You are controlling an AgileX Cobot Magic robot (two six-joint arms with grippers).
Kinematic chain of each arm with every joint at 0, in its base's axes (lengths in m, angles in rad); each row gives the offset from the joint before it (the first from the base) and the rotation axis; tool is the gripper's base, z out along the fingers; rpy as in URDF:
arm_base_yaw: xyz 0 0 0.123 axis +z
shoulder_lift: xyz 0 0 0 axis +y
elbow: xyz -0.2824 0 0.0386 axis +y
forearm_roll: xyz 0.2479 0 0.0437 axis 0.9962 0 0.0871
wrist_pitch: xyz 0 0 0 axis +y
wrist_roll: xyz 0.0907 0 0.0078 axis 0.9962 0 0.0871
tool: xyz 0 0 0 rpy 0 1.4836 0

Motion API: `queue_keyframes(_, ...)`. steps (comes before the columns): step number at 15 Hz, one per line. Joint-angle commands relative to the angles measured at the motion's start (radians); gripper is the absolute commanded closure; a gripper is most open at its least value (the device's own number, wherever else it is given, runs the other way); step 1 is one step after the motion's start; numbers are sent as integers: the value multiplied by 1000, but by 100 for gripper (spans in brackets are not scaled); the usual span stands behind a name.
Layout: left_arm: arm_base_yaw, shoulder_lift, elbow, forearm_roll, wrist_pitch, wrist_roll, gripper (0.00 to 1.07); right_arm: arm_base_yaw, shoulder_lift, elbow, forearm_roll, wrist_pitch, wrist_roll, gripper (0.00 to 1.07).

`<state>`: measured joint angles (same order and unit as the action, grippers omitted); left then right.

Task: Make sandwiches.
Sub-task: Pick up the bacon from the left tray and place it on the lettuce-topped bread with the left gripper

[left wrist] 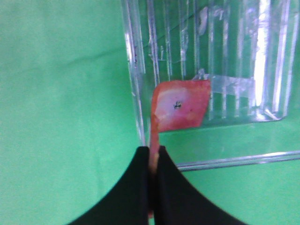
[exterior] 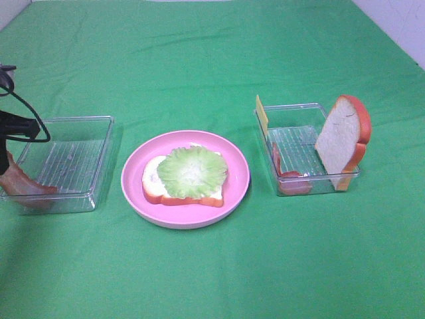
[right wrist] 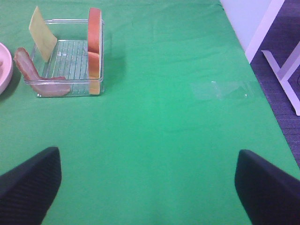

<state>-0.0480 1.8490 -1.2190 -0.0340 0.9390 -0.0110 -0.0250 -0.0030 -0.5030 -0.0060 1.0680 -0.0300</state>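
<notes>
A worktop (exterior: 212,60) draped in smooth green cloth is shown. A thin, floppy red-brown bacon strip (left wrist: 182,105) is pinched by the left hand (left wrist: 153,152), whose black tips are pressed together on it; the strip's free end lies in a corner of the left tray (exterior: 103,159), a clear ribbed plastic box. The right hand (right wrist: 147,185) is spread wide above the cloth, gripping nothing. On the round pink plate (exterior: 136,193) a white, orange-crusted bread slice (exterior: 154,189) is laid flat, topped by a ruffled pale green lettuce leaf (exterior: 192,171). In the right tray (exterior: 295,106) an upright bread slice (exterior: 339,139) is leaned against one end, with a yellow cheese slice (exterior: 262,114) and a second bacon strip (exterior: 285,176) at the other.
</notes>
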Motion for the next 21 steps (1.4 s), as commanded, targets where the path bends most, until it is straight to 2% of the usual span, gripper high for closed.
queue_keyframes(1,-22,-106,4,-65,12,-1,107,-2,3,0,0,-11,11,11)
queue_keyframes(3,-46,-176,-30,-138,58,79,107,-2,3,0,0,-11,11,11)
queue_keyframes(6,-98,-206,-118,-219,100,83,107,-2,3,0,0,-11,11,11)
queue_keyframes(7,-150,-202,-194,-297,88,83,107,-2,3,0,0,-11,11,11)
queue_keyframes(9,-188,-179,-245,-366,68,89,107,-2,3,0,0,-11,11,11)
queue_keyframes(14,-303,-12,-386,-528,36,153,107,-2,3,0,0,-11,11,11)
queue_keyframes(15,-349,83,-459,-555,40,154,107,-2,3,0,0,-11,11,11)
queue_keyframes(21,-461,297,-631,-588,58,146,107,-2,3,0,0,-11,11,11)
